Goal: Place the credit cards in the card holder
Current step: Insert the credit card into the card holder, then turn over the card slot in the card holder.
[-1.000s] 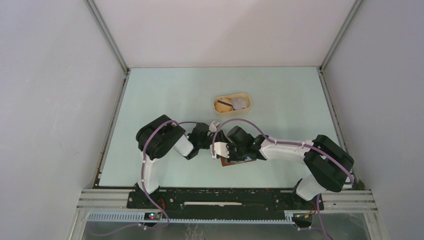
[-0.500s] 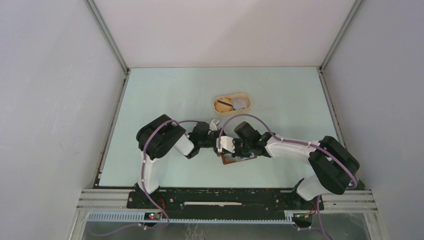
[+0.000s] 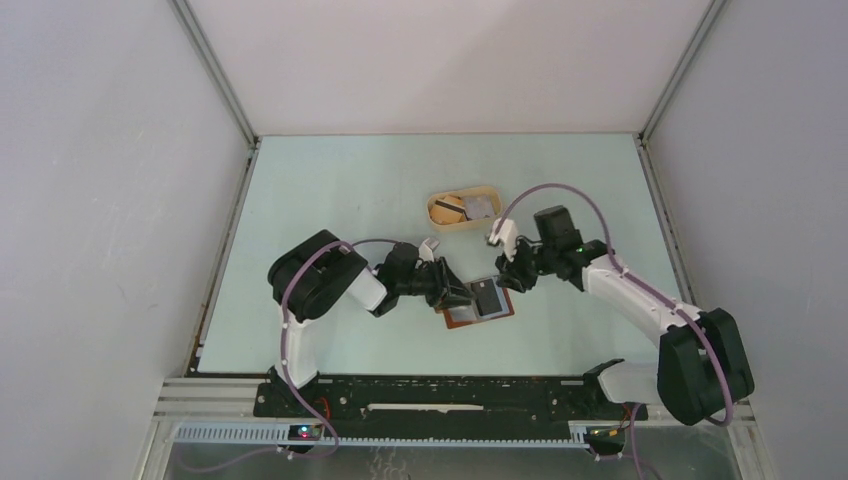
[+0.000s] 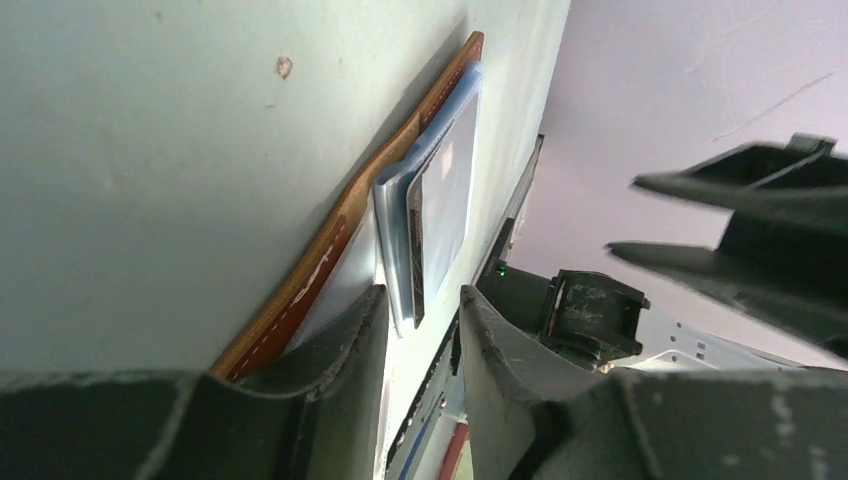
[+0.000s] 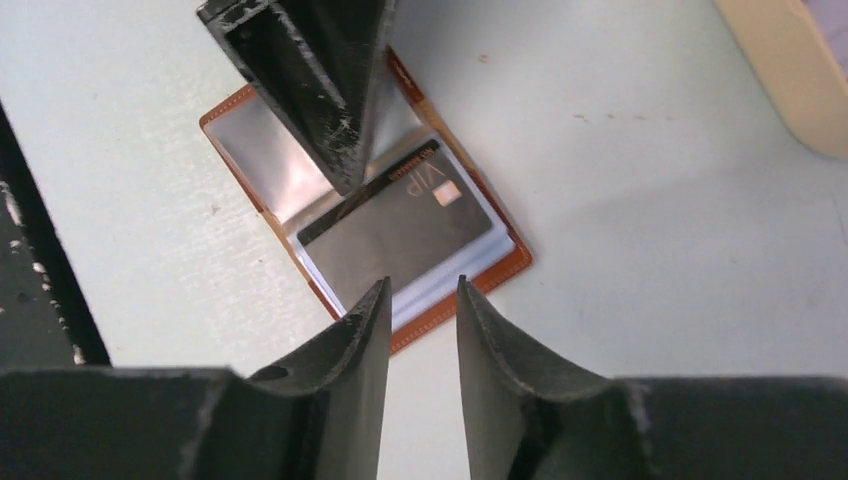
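On the card holder (image 5: 506,267), credit card (image 5: 400,225) reads VIP.

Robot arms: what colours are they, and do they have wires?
The left arm and right arm have chunky black joints and smooth white shells. A thin purple cable loops along each. The left gripper and right gripper each have two dark, scuffed fingers.

The pale green table (image 3: 330,190) carries two things. A tan oval tray (image 3: 462,226) sits past mid-table. The reddish-brown card holder (image 3: 470,318) lies opened, nearer the arm bases than the tray and slightly to its right, apparently flat on the surface.
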